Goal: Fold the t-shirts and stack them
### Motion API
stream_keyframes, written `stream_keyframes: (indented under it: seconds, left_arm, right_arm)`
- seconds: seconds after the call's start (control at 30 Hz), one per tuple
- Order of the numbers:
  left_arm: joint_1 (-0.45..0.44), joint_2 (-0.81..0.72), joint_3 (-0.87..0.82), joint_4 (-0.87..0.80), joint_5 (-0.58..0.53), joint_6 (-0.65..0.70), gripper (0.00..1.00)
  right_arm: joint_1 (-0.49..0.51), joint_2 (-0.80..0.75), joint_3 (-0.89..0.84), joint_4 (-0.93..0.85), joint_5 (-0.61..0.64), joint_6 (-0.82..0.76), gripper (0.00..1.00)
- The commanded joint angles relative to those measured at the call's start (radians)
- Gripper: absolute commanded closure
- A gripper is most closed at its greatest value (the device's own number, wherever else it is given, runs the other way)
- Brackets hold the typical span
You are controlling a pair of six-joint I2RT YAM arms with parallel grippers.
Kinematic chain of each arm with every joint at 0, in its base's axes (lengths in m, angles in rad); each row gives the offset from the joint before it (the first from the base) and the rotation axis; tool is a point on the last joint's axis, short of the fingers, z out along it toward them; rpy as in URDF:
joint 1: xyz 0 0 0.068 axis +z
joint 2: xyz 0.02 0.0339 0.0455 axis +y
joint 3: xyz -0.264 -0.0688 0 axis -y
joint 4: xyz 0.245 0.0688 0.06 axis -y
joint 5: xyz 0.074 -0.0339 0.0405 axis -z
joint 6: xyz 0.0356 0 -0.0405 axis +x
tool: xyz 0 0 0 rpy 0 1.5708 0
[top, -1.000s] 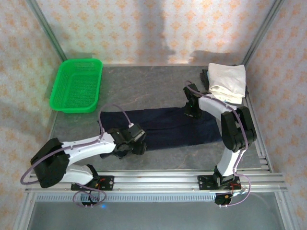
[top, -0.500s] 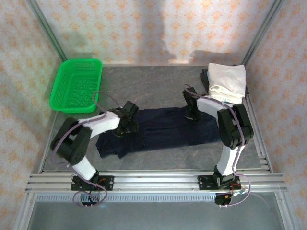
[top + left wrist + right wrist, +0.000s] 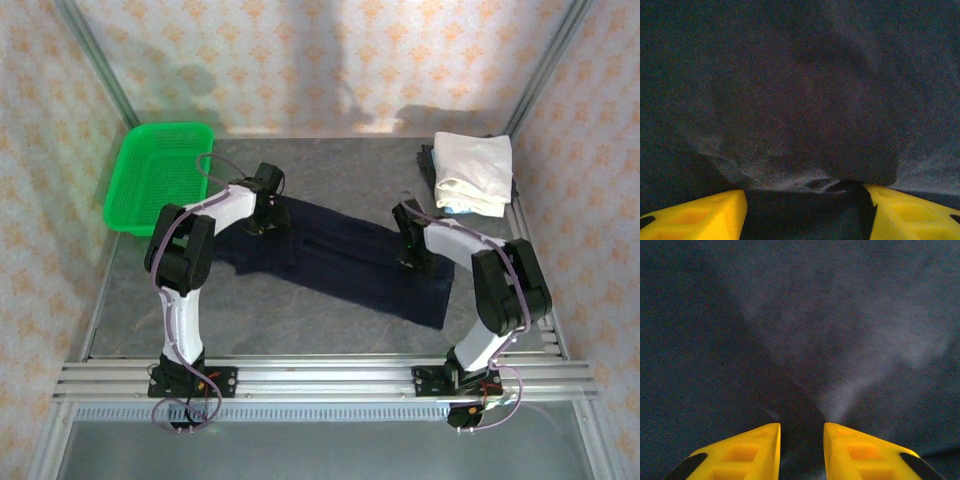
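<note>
The navy t-shirt [image 3: 345, 268] lies as a long band slanting across the table [image 3: 330, 170], from beside the green basket [image 3: 165, 126] at the far-left corner toward the near-right. The left gripper [image 3: 802, 197], jaws wide around a thick bunch of cloth, appears to hold its far-left end, and the right gripper [image 3: 801, 432] pinches a narrow ridge toward the other end. The white t-shirt [image 3: 472, 165] sits folded at the far-right corner; the basket shows only bare mesh.

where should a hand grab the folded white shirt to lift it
Probably grip the white t-shirt by its thick folded near edge, coming from the near-left side: the layers bunch there, and the frame rail crowds its right side.
</note>
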Motion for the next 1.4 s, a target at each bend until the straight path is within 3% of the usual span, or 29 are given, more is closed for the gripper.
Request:
stream_keyframes:
  seconds: [0.0,0.2,0.4,0.63,0.8,0.97,1.1,1.2,1.37]
  left_arm:
    - [0.014,0.017,0.052,-0.105,-0.018,0.049,0.35]
    - [0.02,0.15,0.249,-0.176,-0.04,0.085,0.33]
    - [0.045,0.272,0.362,-0.193,-0.065,0.078,0.34]
    - [0.093,0.266,0.297,-0.157,-0.052,0.035,0.36]
    - [0.099,0.258,0.262,-0.132,-0.038,0.004,0.36]
    - [0.094,0.236,0.241,-0.102,0.003,-0.024,0.36]
    - [0.077,0.21,0.276,-0.119,0.001,-0.014,0.33]
    - [0.061,0.215,0.338,-0.146,-0.017,0.006,0.31]
    - [0.063,0.381,0.529,-0.223,0.047,0.023,0.38]
  right_arm:
    - [-0.017,-0.074,0.038,-0.053,0.048,0.0,0.69]
    - [-0.057,0.051,0.131,-0.058,0.112,-0.033,0.71]
    - [-0.174,0.101,0.058,0.021,0.018,-0.001,0.76]
    - [-0.302,0.033,-0.036,0.013,-0.029,0.045,0.88]
    - [-0.366,-0.098,-0.126,0.027,-0.061,0.086,0.89]
    - [-0.333,-0.253,-0.234,0.094,-0.135,0.152,0.9]
    - [-0.245,-0.277,-0.171,0.046,-0.103,0.135,0.87]
    - [-0.17,-0.21,-0.056,0.077,-0.098,0.062,0.79]
    - [-0.096,0.043,0.158,-0.003,-0.073,-0.023,0.8]
